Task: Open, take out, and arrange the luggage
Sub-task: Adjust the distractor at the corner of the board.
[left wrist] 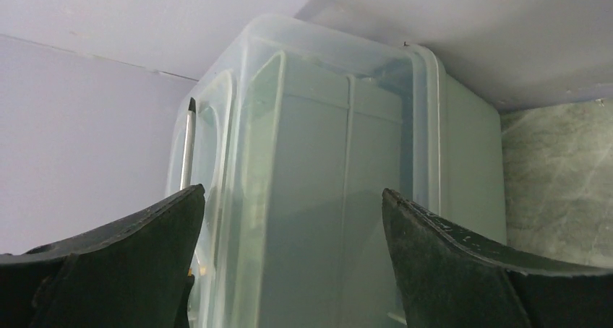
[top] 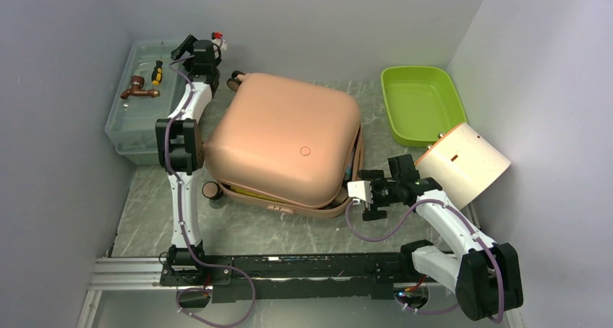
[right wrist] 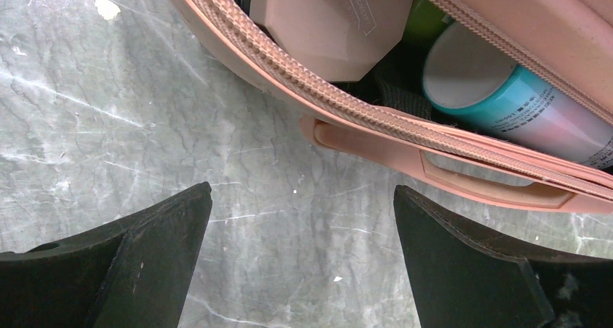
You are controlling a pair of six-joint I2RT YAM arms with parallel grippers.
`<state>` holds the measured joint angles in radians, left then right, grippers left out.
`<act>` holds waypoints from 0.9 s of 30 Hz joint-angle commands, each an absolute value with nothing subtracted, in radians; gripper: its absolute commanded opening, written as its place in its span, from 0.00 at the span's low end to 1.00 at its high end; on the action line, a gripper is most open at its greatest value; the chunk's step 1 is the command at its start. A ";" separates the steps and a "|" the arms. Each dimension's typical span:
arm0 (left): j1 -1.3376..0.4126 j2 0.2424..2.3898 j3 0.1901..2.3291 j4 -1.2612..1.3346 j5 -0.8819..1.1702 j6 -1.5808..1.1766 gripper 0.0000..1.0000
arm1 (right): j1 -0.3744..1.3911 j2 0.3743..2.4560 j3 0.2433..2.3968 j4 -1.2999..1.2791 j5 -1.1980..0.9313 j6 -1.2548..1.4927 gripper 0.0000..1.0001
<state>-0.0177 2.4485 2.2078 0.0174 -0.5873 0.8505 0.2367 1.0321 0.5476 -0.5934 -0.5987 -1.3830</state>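
Here, one large salmon-pink hard-shell suitcase, the luggage (top: 282, 136), is lying flat in the middle of the grey marbled tabletop (top: 289, 230). It is showing rounded corners and two small wheels (top: 211, 191) on its left side. Its zip is lying undone along the near-right edge, and the lid is sitting slightly ajar. Through the gap the right wrist view is showing a pink box (right wrist: 329, 21), a teal and pink can (right wrist: 506, 100) and black lining. One pink handle (right wrist: 463, 180) is resting against the tabletop.

One translucent toolbox (top: 141, 111) is sitting in the far left corner, carrying one screwdriver (top: 156, 71) and one copper fitting (top: 139, 89). One lime green tray (top: 419, 100) is lying in the far right corner. One cream cylinder (top: 466, 162) is tilting by the right edge.

The left arm is reaching straight toward the far left corner. The left gripper (left wrist: 293, 198) is facing the toolbox, claw spread wide, holding nothing. The right arm is bending inward, low over the tabletop. The right gripper (right wrist: 302, 198) is hovering just beside the handle, claw spread wide, gripping nothing.
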 commanded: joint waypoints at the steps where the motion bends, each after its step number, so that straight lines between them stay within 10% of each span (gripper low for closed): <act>1: 0.046 2.328 2.167 -0.052 -0.654 0.792 0.97 | 0.239 1.019 0.564 -0.595 -0.606 -1.385 1.00; 14: 0.081 2.271 2.156 -0.131 -0.643 0.788 0.99 | 0.206 0.995 0.569 -0.614 -0.645 -1.384 1.00; 27: 0.033 1.716 1.723 -0.233 -0.169 0.538 0.99 | 0.129 0.974 0.579 -0.672 -0.732 -1.427 1.00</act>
<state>0.0357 1.9434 1.8008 -0.2020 -0.3676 0.6388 0.1394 0.9871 0.5488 -0.6422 -0.6682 -1.3945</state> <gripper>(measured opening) 0.995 0.994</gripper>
